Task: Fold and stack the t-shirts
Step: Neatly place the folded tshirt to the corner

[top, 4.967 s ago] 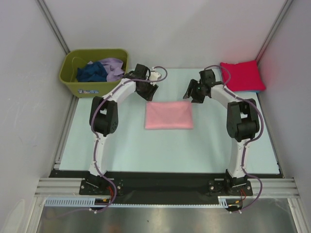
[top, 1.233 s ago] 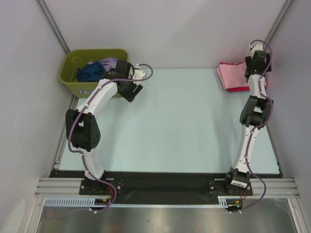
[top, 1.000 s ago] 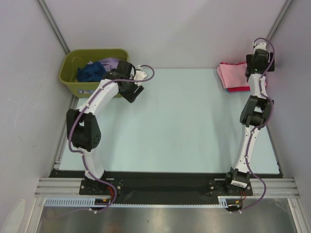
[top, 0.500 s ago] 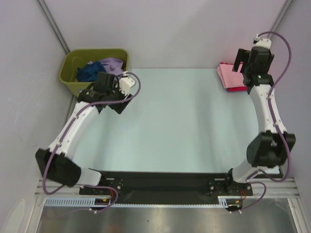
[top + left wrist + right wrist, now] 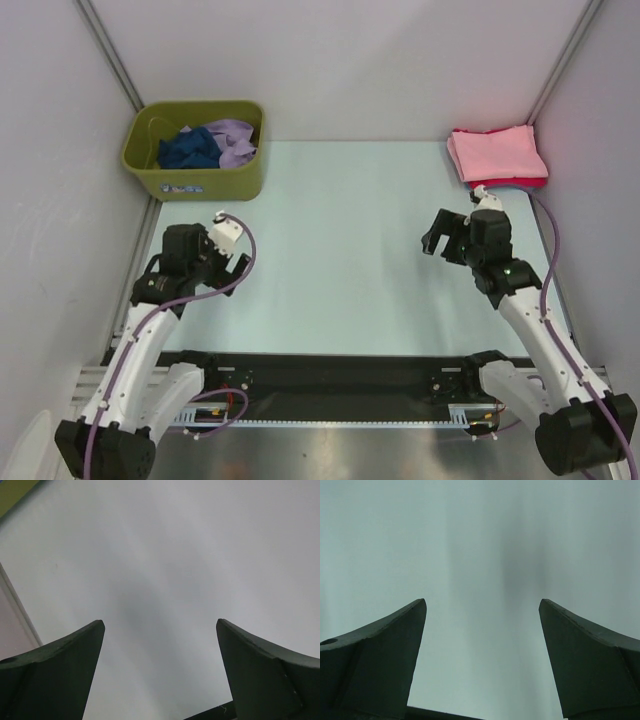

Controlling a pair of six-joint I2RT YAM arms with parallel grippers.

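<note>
I see my left gripper [image 5: 232, 262]: fingers wide apart, holding nothing, over table [image 5: 340, 250] near left side. My right gripper [image 5: 438, 238]: fingers wide apart too, holding nothing, near right side. Pink shirt [image 5: 497, 153] folded, lying on red shirt [image 5: 522, 183] in far right corner. Navy shirt [image 5: 187, 148] and lavender shirt [image 5: 234, 140] bunched in green bin [image 5: 190, 182], far left. Both grippers well apart from shirts.

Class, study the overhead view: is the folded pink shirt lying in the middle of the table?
No, the pink shirt sits on the red shirt in the far right corner.
</note>
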